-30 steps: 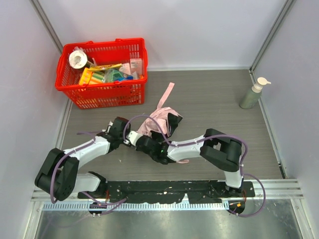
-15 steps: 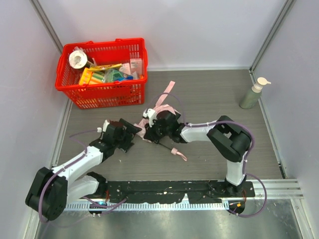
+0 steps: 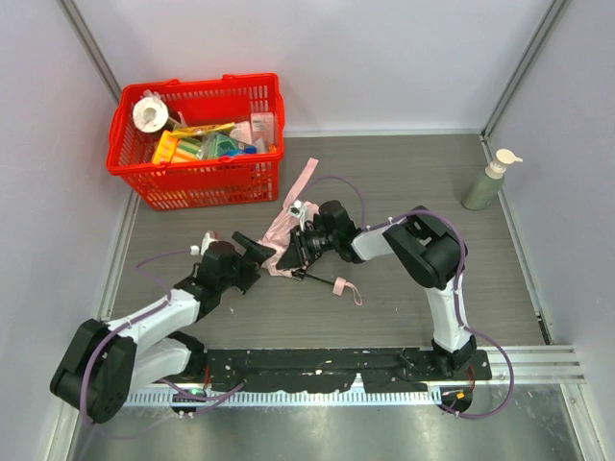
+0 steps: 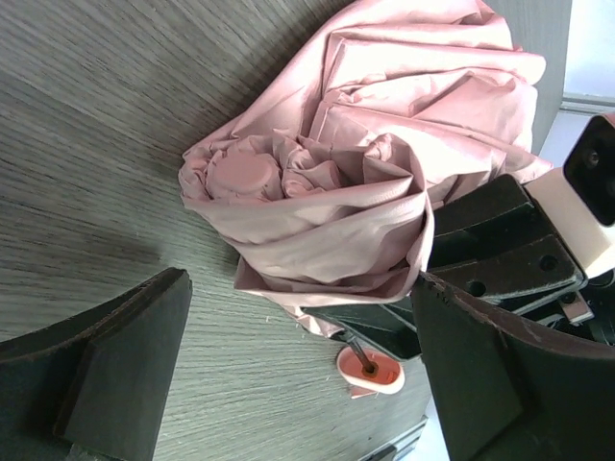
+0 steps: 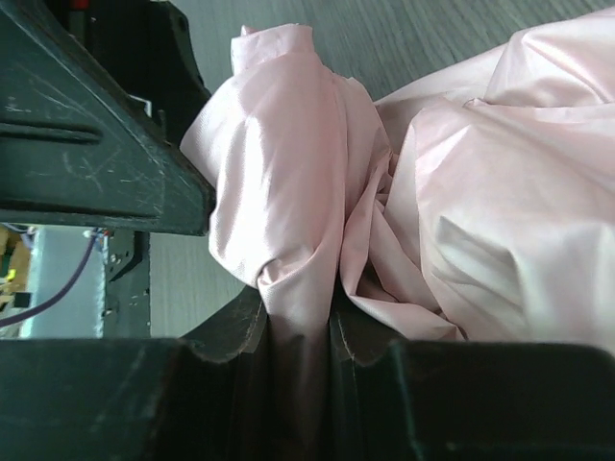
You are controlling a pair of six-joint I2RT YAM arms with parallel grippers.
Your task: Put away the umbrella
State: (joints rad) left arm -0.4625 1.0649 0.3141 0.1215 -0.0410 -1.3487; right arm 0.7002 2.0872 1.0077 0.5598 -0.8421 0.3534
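The umbrella (image 3: 282, 237) lies mid-surface (image 3: 413, 182), close beside the basket (image 3: 197, 182). The right fingers (image 5: 226, 360) pinch a fold of its fabric, likely to steady the bundle. The left fingers (image 4: 130, 360) stand wide just beside the canopy tip, gripping nothing, probably poised to take hold.

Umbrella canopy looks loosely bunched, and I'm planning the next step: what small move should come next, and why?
Probably close the left fingers on the umbrella: they stand wide open either side of its bunched canopy, while the right fingers pinch only one fold, so the bundle could sag loose if lifted.
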